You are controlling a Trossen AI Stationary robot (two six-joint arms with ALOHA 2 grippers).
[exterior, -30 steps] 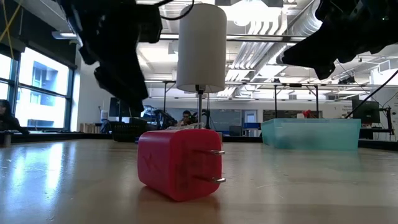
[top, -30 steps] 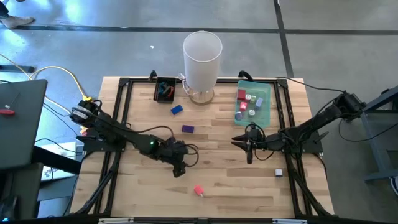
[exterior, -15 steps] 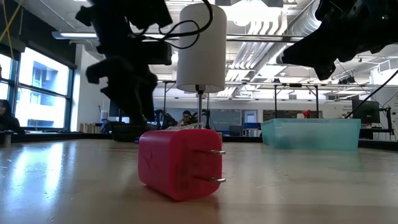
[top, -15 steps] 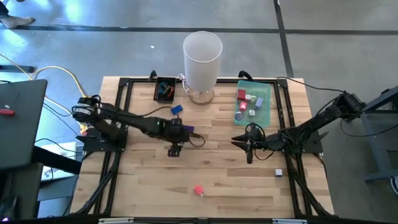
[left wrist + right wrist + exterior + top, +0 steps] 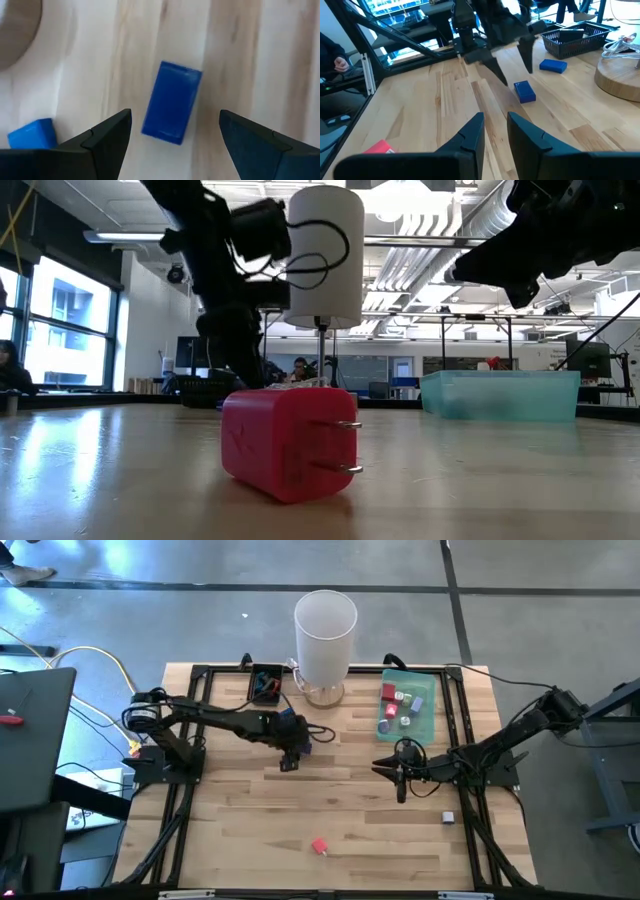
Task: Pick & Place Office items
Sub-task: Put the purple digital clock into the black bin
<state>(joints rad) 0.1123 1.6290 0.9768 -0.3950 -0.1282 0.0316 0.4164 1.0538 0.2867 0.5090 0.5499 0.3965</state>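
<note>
A dark blue block (image 5: 172, 102) lies flat on the wood at mid-table, seen also in the right wrist view (image 5: 524, 91). My left gripper (image 5: 291, 755) hangs just over the block, open, with one finger on each side and not touching it. A lighter blue block (image 5: 284, 716) lies a little farther back. A red plug-shaped piece (image 5: 319, 846) rests near the front edge, and a small grey piece (image 5: 447, 817) at the right. My right gripper (image 5: 380, 764) hovers right of centre with only a narrow gap between its fingers and nothing in it.
A tall white cylinder (image 5: 325, 635) on a round wooden base stands at the far middle. A small black tray (image 5: 265, 683) is to its left. A translucent green tray (image 5: 428, 718) with several coloured pieces is to its right. A black frame borders the table.
My left gripper has swung from the near middle of the table toward the far edge, rolling about its own axis. It has come to stand over the dark blue block and stayed open. No piece has moved.
</note>
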